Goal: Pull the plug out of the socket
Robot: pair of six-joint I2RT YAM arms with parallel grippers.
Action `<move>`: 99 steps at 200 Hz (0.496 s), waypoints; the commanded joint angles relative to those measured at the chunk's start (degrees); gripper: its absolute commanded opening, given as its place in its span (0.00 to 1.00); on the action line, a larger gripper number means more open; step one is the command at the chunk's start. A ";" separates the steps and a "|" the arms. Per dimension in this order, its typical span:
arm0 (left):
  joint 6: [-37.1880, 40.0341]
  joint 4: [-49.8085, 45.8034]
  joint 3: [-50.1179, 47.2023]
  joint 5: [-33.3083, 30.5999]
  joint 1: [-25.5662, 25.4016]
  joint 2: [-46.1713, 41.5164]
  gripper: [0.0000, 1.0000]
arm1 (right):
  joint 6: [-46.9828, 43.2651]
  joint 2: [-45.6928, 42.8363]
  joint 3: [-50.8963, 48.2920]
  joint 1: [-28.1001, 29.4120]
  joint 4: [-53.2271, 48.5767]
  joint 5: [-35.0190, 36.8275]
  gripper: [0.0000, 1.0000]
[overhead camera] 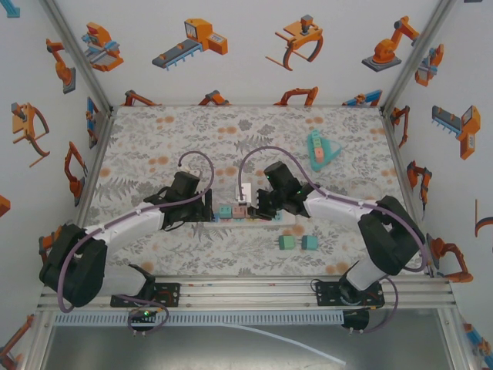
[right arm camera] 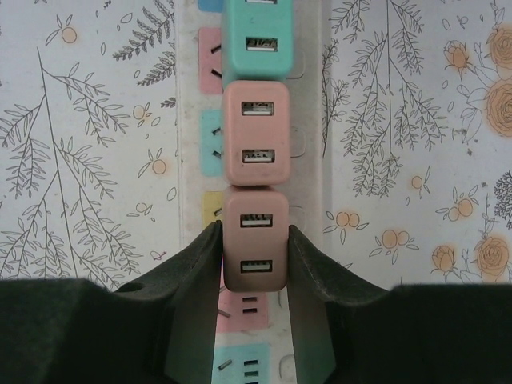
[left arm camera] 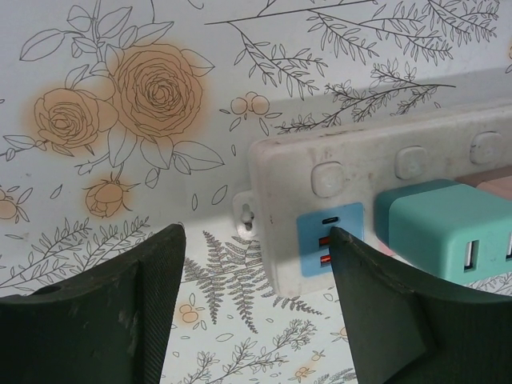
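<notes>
There's the plug [right arm camera: 254,240], smooth matt pink plastic, strip [left arm camera: 360,160] a grubby, dull white plastic, fingers [left arm camera: 120,320] dark, matt and scuffed, worktop [left arm camera: 48,264] covered in a matt printed floral sheet.

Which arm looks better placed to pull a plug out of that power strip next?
The right. The right gripper is shut on the nearest pink plug, fingers on both sides. The left gripper stands open just above the end of the power strip, not holding it.
</notes>
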 commanded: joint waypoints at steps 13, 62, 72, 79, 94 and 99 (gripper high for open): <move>-0.32 -4.14 0.05 0.94 0.20 2.81 0.67 | 2.37 1.66 3.10 0.32 1.04 -0.94 0.22; -0.87 -6.41 0.18 -1.93 0.22 5.08 0.67 | 7.42 2.11 5.73 0.12 1.11 -3.25 0.17; -0.88 -6.66 0.22 -2.07 0.20 5.85 0.67 | 9.02 2.16 6.32 -0.12 1.36 -3.78 0.15; -0.96 -6.79 0.33 -2.01 0.20 6.31 0.67 | 10.20 2.19 6.60 -0.32 1.61 -4.26 0.14; -1.13 -7.01 0.58 -1.98 0.17 7.13 0.67 | 13.28 2.22 6.91 -1.16 3.08 -5.56 0.12; -1.20 -7.24 0.74 -2.05 0.18 7.23 0.67 | 14.43 2.26 6.76 -1.44 3.74 -6.05 0.11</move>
